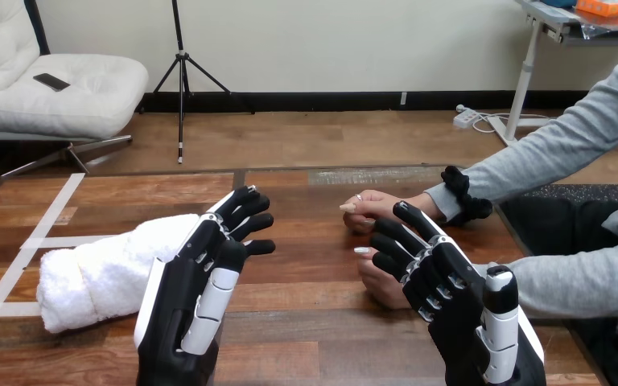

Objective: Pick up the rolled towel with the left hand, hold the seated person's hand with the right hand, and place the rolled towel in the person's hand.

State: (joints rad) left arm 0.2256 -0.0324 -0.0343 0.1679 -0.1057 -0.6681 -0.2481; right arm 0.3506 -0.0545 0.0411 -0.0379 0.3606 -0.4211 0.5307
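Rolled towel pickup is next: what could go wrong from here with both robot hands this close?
1. The left robot hand is open in the air, well above the right end of the rolled towel. A grasp at that end may loosen the roll or shove it along the table.
2. The right robot hand holds straight fingers well above the person's nearer hand, which looks loosely curled. Coming down now could poke or pinch it.

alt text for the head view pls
The robot's left hand, fingers open, is well above a rolled white towel lying on the wooden table. Its right hand, also open, is held in the air well above the person's nearer hand; the person's farther hand rests on the table behind.
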